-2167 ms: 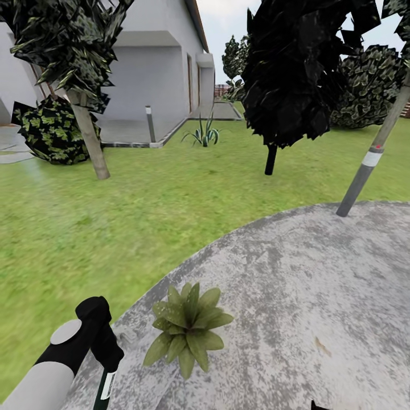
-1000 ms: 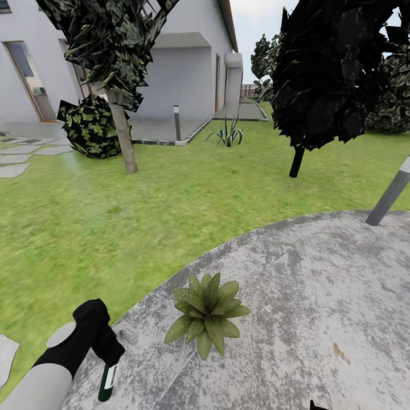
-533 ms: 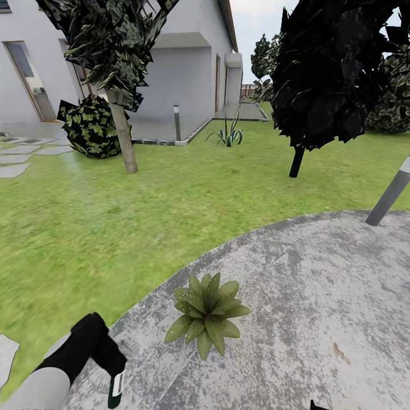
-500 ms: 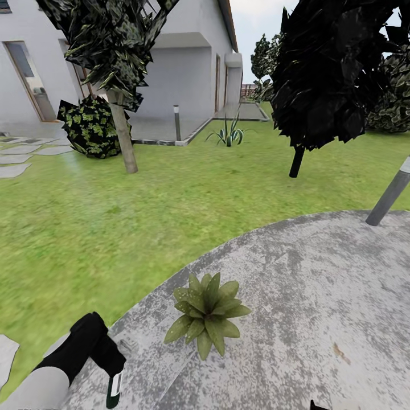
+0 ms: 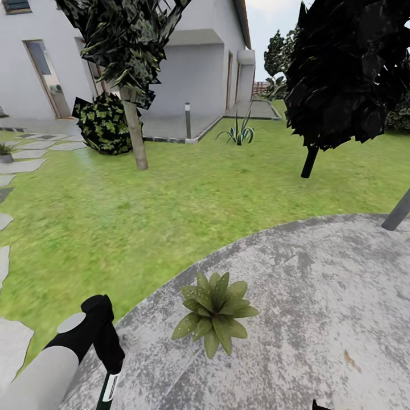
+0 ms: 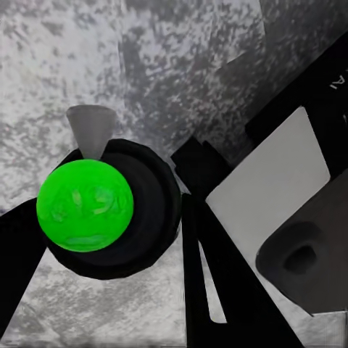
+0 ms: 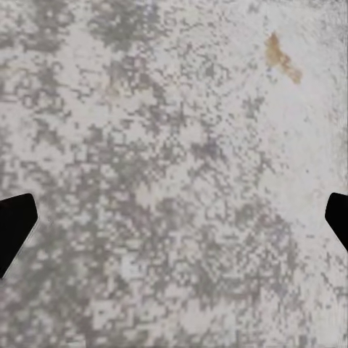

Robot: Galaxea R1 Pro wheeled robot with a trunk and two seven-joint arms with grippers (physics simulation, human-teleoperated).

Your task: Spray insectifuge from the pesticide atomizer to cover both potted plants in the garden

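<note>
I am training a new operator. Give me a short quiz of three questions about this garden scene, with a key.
1. True or false: the potted plant stands on a wooden table.
2. Which pincer holds the pesticide atomizer? A: left. B: right.
3. Fill in: the right pincer is ___ above the paved patio.
Key: 1 false; 2 A, the left pincer; 3 open.

On the round grey patio [image 5: 319, 296], bare paving lies open to the right of and beyond a low potted plant [image 5: 215, 312], while the left gripper [image 5: 108, 373], closed around the pesticide atomizer [image 5: 107, 390], hangs just left of its leaves and a slanted pole [image 5: 397, 212] marks the far edge.
</note>
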